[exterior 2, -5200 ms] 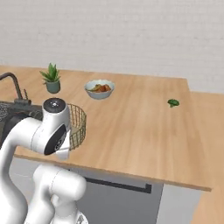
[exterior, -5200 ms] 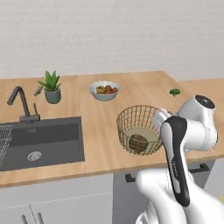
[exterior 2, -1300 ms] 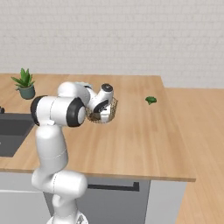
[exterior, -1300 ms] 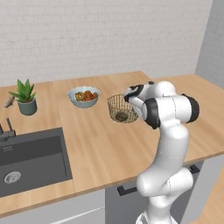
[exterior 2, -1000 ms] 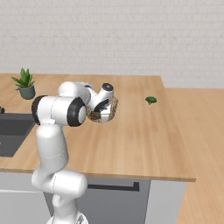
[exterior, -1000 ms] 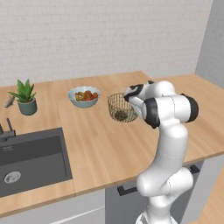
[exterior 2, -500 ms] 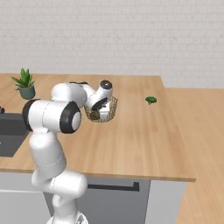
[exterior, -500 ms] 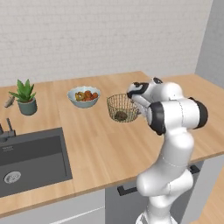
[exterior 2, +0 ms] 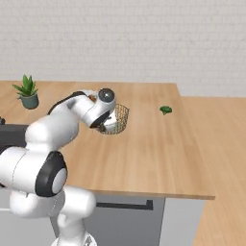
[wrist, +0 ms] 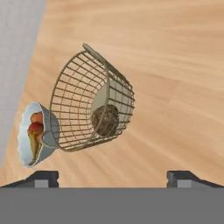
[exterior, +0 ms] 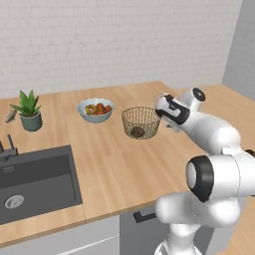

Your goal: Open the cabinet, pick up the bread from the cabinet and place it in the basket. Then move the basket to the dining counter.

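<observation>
The brass wire basket [exterior: 130,117] stands on the light wood dining counter [exterior: 109,164], right of the fruit bowl. The dark brown bread [exterior: 138,132] lies on its flat base. My gripper [exterior: 162,110] hovers just off the basket's right rim, open and holding nothing. From the right base view the hand [exterior 2: 109,121] partly covers the basket [exterior 2: 124,114]. In the hand view the basket [wrist: 74,96] and the bread [wrist: 105,120] lie ahead of my open gripper [wrist: 113,177], whose fingertips [wrist: 41,177] stand wide apart and clear of the wire. The cabinet is in view below the counter.
A light blue fruit bowl [exterior: 95,108] sits just left of the basket. A potted plant [exterior: 29,110] stands at the back left, with the dark sink [exterior: 35,184] and faucet [exterior: 7,147] below it. A small green vegetable [exterior 2: 166,110] lies near the counter's right end.
The jaws opened and let go of the basket's rim. The hand drew back slightly from the basket, which stays on the counter with the bread inside.
</observation>
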Controlling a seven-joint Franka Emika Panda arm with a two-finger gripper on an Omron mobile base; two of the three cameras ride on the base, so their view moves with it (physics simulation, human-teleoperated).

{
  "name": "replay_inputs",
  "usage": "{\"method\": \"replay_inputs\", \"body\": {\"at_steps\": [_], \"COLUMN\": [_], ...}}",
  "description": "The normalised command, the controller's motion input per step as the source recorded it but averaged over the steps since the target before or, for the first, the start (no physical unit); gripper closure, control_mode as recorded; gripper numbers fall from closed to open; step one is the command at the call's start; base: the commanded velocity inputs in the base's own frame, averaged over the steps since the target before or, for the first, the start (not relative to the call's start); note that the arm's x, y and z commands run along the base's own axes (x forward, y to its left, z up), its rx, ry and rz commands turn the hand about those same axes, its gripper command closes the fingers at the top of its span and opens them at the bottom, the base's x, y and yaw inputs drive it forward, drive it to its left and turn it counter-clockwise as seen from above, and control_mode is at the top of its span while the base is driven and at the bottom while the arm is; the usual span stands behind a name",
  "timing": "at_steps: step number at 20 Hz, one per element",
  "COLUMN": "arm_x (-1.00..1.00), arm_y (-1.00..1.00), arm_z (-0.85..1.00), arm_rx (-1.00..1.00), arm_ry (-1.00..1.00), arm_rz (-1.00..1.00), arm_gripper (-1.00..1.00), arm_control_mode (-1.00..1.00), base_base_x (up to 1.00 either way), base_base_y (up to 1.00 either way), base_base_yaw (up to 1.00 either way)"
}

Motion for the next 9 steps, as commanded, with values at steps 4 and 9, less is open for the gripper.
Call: {"method": "replay_inputs", "body": {"at_steps": [4,9], "arm_x": [-1.0,-1.0], "arm_y": [0.11,0.0], "arm_z": [0.73,0.6], "arm_rx": [-0.25,-0.28], "arm_ry": [-0.13,-0.01], "arm_rz": [0.23,0.22], "arm_gripper": [-1.0,-1.0], "arm_control_mode": [-1.0,-1.0], "base_base_x": [0.0,0.0], "base_base_y": [0.0,0.0], "base_base_yaw": [0.0,0.0]}}
